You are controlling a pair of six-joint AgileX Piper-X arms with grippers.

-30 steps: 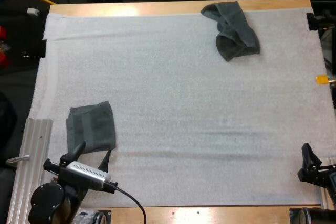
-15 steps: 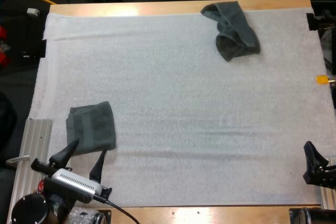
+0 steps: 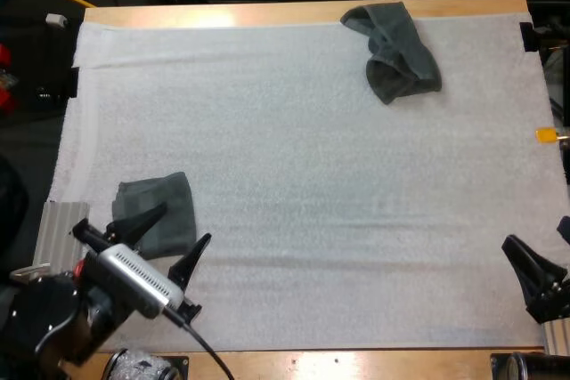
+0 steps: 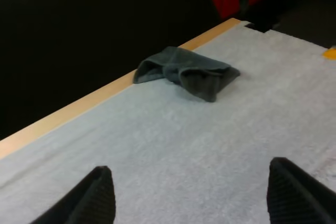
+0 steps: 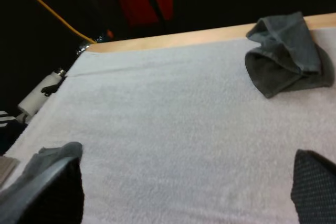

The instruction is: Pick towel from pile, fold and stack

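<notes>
A crumpled dark grey-green towel (image 3: 396,51) lies at the far right of the white mat (image 3: 312,175), close to the table's far edge. Near the mat's front left sits a folded towel (image 3: 156,206). My left gripper (image 3: 171,239) is open over that folded towel's near right corner, holding nothing. At the front right edge my right gripper (image 3: 545,254) is open and apart from both towels. The left wrist view has my left gripper (image 4: 191,198) spread wide, facing the crumpled towel (image 4: 186,69) far off. In the right wrist view my right gripper (image 5: 186,192) is open, the crumpled towel (image 5: 286,53) lies far ahead, and the folded towel (image 5: 31,174) shows by one finger.
An aluminium rail (image 3: 52,242) runs along the mat's front left side. A small white object (image 3: 57,20) sits off the far left corner. The wooden table edge (image 3: 267,13) borders the mat on the far side.
My left arm has swung forward and turned right, bringing its open fingers over the folded towel's near corner. My right gripper has turned at the right edge. Both towels stayed put.
</notes>
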